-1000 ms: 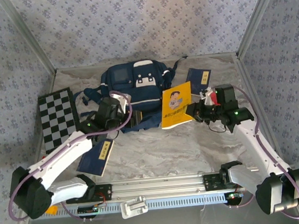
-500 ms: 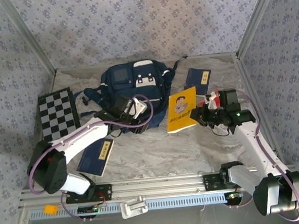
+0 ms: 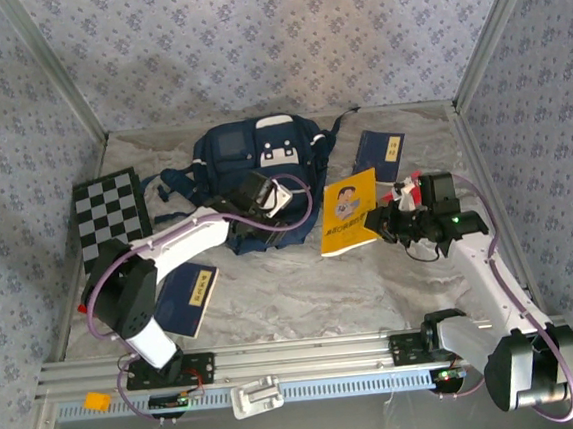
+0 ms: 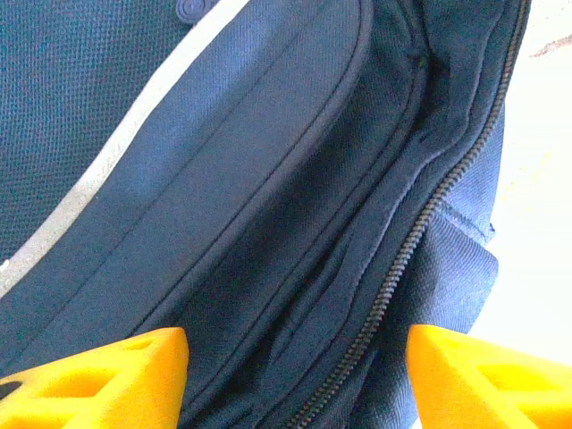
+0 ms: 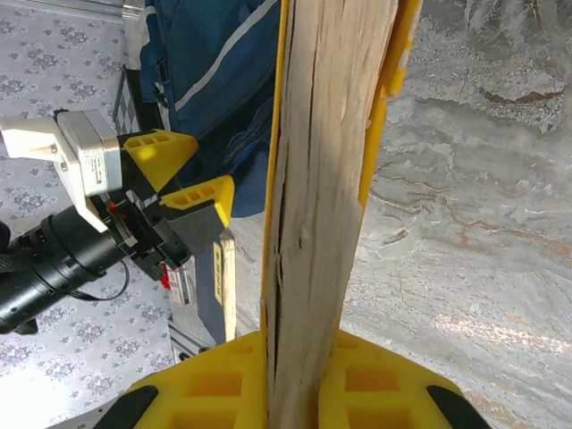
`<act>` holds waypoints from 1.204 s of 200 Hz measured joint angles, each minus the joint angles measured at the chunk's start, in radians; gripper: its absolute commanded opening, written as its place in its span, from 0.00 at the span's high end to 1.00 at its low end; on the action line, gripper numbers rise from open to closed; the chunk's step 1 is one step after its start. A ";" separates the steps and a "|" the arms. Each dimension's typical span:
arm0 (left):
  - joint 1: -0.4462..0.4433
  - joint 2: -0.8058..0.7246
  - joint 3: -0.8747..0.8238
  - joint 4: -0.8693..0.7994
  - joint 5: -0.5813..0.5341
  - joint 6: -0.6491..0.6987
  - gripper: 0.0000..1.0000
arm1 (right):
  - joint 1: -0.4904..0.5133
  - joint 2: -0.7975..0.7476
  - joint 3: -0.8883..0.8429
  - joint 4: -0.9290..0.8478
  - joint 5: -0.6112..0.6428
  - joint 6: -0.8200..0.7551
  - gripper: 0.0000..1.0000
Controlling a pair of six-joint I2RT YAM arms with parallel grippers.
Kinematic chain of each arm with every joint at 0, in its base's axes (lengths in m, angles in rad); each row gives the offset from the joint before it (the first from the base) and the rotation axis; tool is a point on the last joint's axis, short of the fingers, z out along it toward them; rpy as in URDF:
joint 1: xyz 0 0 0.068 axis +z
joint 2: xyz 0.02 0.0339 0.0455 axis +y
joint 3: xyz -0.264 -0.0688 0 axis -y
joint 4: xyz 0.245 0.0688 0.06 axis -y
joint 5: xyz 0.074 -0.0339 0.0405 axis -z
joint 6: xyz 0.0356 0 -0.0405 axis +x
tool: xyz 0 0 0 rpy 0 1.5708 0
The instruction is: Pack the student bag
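Student bag lies at the back middle of the table, its lower edge toward the arms. The left gripper hangs over that lower edge, fingers spread and nothing between them. The right gripper is clenched on the right edge of a yellow book, held just right of the bag. Bare marbled surface runs from the bag to the rail at the near edge.

A checkerboard takes up the left edge. One navy booklet lies beside the left arm, and a second booklet sits at the back right, behind the book.

The left wrist view adds the bag's zipper and light stripe, with the yellow fingertips wide apart over the fabric. The right wrist view shows the book's page edge squeezed between the pads, with open table to its right.
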 measured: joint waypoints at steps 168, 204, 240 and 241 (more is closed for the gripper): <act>0.046 0.098 0.079 -0.042 0.154 -0.001 0.49 | -0.013 0.010 -0.007 0.026 -0.009 0.000 1.00; 0.055 0.135 0.096 -0.038 0.118 0.000 0.59 | -0.014 0.010 -0.010 0.031 -0.010 0.001 1.00; 0.070 0.135 0.119 -0.038 0.114 0.002 0.67 | -0.015 0.010 -0.010 0.033 -0.016 0.001 1.00; 0.070 0.135 0.119 -0.038 0.115 0.001 0.67 | -0.015 0.010 -0.010 0.033 -0.016 0.001 1.00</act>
